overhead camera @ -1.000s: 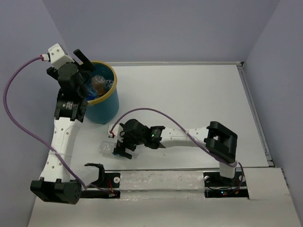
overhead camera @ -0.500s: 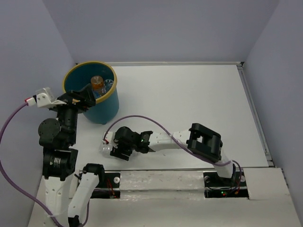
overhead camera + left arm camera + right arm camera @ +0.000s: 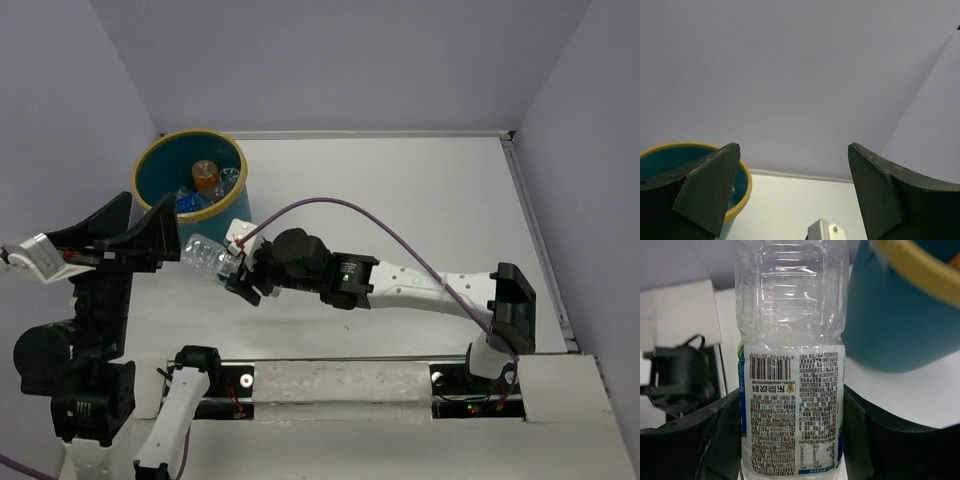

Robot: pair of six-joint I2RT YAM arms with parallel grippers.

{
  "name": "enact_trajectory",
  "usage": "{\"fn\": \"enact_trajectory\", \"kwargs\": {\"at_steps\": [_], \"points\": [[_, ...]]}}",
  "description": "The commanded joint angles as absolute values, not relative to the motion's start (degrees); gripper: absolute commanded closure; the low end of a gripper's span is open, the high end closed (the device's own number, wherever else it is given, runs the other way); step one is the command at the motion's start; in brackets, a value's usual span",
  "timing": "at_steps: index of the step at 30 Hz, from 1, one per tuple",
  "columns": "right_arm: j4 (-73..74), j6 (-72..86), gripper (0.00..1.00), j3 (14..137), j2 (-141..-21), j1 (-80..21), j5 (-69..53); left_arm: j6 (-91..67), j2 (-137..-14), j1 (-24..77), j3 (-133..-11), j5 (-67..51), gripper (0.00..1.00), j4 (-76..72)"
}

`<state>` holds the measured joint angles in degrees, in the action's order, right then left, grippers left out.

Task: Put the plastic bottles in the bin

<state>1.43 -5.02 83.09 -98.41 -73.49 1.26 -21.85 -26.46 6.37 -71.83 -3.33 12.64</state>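
Right wrist: right pincer (image 3: 792, 440) clamps bottle (image 3: 790, 315), barcode label (image 3: 771, 372); left pincer (image 3: 792, 150) too.

Over the bin (image 3: 212, 224) you had open room. Only one finger of the wide-spread left gripper (image 3: 150, 205) overlapped its near-left rim in the overhead view. Inside, loose bottles (image 3: 205, 180) covered part of the bottom. Just in front of the bin's near wall, the right gripper (image 3: 228, 270) and the bottle (image 3: 203, 255) clamped in it filled the gap; you could not tell whether they touched that wall. Right of the bin, the table (image 3: 420, 190) lay bare, crossed only by the right arm and the purple cable (image 3: 330, 203) arching above it. Behind the bin the back wall (image 3: 350, 60) stood close, and to its left the side wall (image 3: 50, 120) hemmed you in.
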Motion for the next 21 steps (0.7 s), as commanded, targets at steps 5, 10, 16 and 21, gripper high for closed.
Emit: {"fn": "enact_trajectory", "kwargs": {"at_steps": [5, 10, 16, 21], "points": [[-8.3, -6.3, 0.45, 98.4, -102.9, -69.6, 4.0, -21.4, -26.5, 7.0, -78.0, -6.9, 0.01, 11.0], [-16.2, -4.9, 0.45, 114.4, -114.9, -64.4, 3.6, -22.9, -24.7, 8.2, -76.5, -6.9, 0.01, 11.2], [-27.3, -4.2, 0.46, 126.7, -125.4, -60.7, 4.1, -24.9, -22.3, 9.5, -70.8, -8.6, 0.01, 9.8], [-29.1, -5.0, 0.46, 143.5, -138.1, -60.2, 2.8, -24.8, -21.3, 11.0, -67.1, -8.3, 0.01, 9.1]]}}
